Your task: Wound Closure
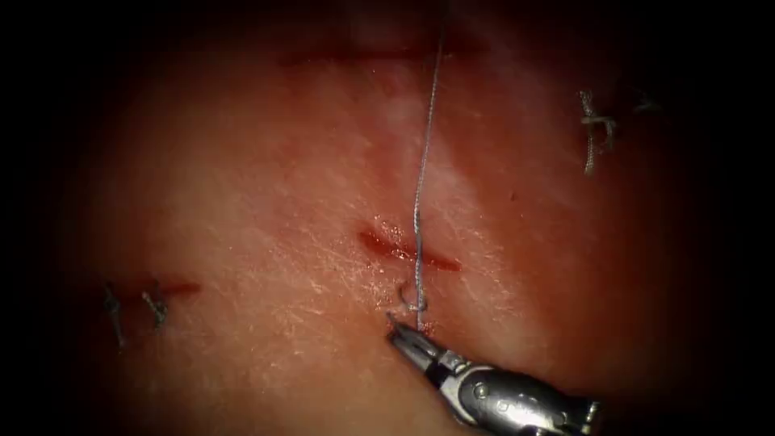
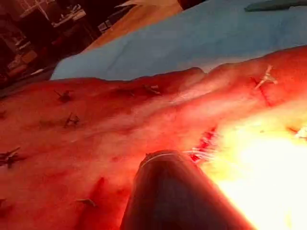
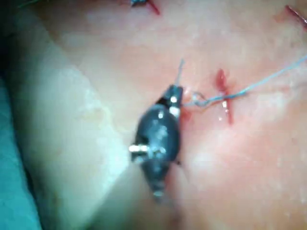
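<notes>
The tissue [image 1: 242,210] has a short red cut [image 1: 408,250] at its middle. A pale blue thread [image 1: 426,137] comes down taut from the top, crosses the cut and ends in a small loop [image 1: 415,304] just below it. My right tool [image 1: 395,323] reaches in from the lower right, its tip touching the tissue beside that loop. Its jaws look shut on the thread's short end, which sticks up from the right tool [image 3: 175,95] in the right wrist view; the cut [image 3: 224,98] and loop lie beside it. The left wrist view shows my left tool's dark shaft [image 2: 172,191] over the tissue.
An older cut with knotted stitches [image 1: 153,300] lies at the left, and a knot with cut ends [image 1: 596,129] at the upper right. Another dark cut [image 1: 355,56] runs along the top. A blue drape [image 2: 192,43] lies beyond the tissue's edge.
</notes>
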You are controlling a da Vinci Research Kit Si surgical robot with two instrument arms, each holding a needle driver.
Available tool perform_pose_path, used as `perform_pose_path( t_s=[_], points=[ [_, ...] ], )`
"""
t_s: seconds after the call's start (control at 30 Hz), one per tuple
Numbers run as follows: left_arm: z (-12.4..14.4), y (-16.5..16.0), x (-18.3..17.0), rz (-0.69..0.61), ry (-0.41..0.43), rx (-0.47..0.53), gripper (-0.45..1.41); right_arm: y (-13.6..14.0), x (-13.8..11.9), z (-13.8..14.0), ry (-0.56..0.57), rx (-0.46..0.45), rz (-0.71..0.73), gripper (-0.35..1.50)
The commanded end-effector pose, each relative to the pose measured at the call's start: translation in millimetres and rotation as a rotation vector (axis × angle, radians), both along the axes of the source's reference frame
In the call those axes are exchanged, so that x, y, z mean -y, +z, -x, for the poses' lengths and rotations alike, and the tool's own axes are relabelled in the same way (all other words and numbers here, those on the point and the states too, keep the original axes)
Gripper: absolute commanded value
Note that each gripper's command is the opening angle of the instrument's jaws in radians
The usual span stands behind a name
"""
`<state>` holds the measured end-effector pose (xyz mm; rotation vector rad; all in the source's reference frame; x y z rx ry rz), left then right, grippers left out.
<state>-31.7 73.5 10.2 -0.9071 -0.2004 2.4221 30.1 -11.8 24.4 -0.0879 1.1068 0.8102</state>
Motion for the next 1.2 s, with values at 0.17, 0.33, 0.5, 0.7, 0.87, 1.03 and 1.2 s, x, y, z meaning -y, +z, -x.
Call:
perform_pose_path(
  t_s=[0.17, 0.33, 0.5, 0.7, 0.87, 1.03, 1.2],
  points=[
    [1.2, 0.5, -2.2, 0.022, -0.006, -0.017, -0.45, 0.5, 1.6, -1.3, -0.04, -0.01, -0.01, -0.35],
    [2.5, 0.6, -3.2, 0.049, 0.004, -0.034, -0.45, 0.4, 3.6, -1.7, -0.088, -0.006, -0.023, -0.35],
    [3.3, -0.2, -6.4, 0.074, -0.021, -0.024, -0.45, 0.6, 5.2, -1.9, -0.114, -0.001, -0.03, -0.35],
    [4.5, -0.1, -7.8, 0.081, -0.031, -0.035, -0.45, 0.6, 5.9, -2.2, -0.145, -0.004, -0.037, -0.35],
    [5.2, 0.1, -8.1, 0.089, -0.033, -0.044, -0.45, 0.5, 7.5, -2.8, -0.194, 0.002, -0.045, -0.35],
    [5.9, 0.3, -8.4, 0.091, -0.037, -0.048, -0.45, 0.6, 8.7, -3.5, -0.232, 0.002, -0.048, -0.35],
    [6.1, 0.4, -8.5, 0.09, -0.037, -0.045, -0.45, 0.8, 8.8, -3.5, -0.241, 0.003, -0.051, -0.35]
  ],
)
